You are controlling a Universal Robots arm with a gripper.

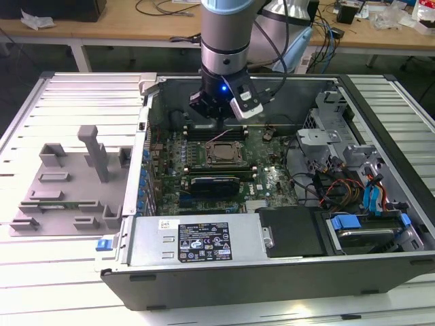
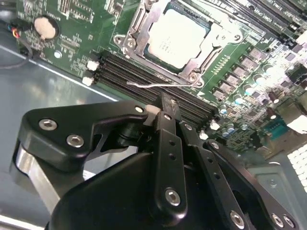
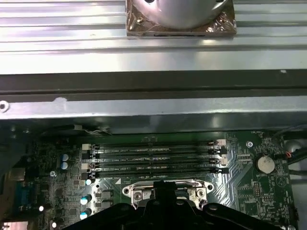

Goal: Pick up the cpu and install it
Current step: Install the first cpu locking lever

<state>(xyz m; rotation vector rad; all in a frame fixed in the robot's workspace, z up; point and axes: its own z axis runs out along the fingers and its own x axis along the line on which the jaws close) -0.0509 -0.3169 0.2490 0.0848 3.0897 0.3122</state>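
I see the cpu [image 2: 178, 37] lying flat in the motherboard socket [image 2: 144, 28], its pale silver-grey top facing up; it is square, so no long axis stands out. My gripper [image 2: 165, 108] hangs just above the memory slots [image 2: 144, 76], with the cpu just past the fingertips. The jaws look together and hold nothing.

The cpu [image 2: 178, 36] has a pale, dull metal top; the gripper [image 2: 165, 112] is matt black metal — the motherboard [image 2: 72, 43] glossy green, the computer case [image 1: 224, 282] smooth grey metal.
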